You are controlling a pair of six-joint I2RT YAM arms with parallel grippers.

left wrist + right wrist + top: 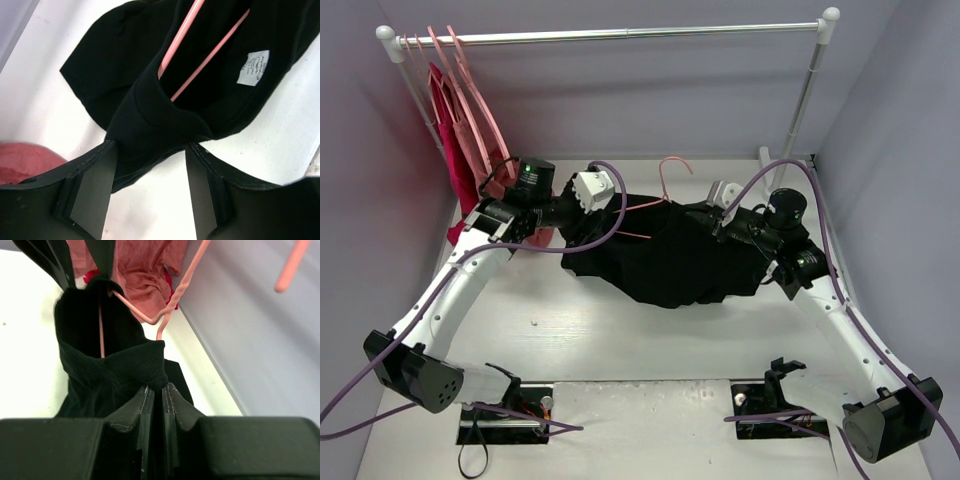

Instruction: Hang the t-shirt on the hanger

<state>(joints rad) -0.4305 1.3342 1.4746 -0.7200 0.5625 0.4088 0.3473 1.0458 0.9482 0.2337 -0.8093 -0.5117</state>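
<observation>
Pinching the t-shirt [665, 260] collar, the right gripper [159, 390] is clamped tight on the fabric. The left gripper [152, 147] is seen with jaws wide apart, another collar fold lying between them. The t-shirt is stretched between the two grippers. The hanger [183, 32] is threaded through the neck opening just beyond the left gripper, and its hook is seen above and ahead of the right gripper.
</observation>
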